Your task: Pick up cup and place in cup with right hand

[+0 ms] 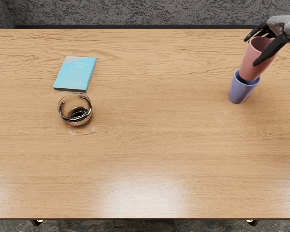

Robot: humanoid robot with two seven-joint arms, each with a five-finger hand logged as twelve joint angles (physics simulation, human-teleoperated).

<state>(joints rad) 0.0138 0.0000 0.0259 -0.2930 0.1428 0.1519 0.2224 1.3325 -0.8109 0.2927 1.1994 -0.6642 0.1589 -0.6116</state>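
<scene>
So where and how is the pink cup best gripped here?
I'd take the pink cup by its outer wall just below the rim, from above right: it widens toward the rim, and its narrow base, at the mouth of the purple cup, needs clearance.

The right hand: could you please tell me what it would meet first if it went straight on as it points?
The right hand points leftward, holding the pink cup; that cup's base would probably meet the purple cup first, at its rim or inside, though depth is unclear.
</scene>
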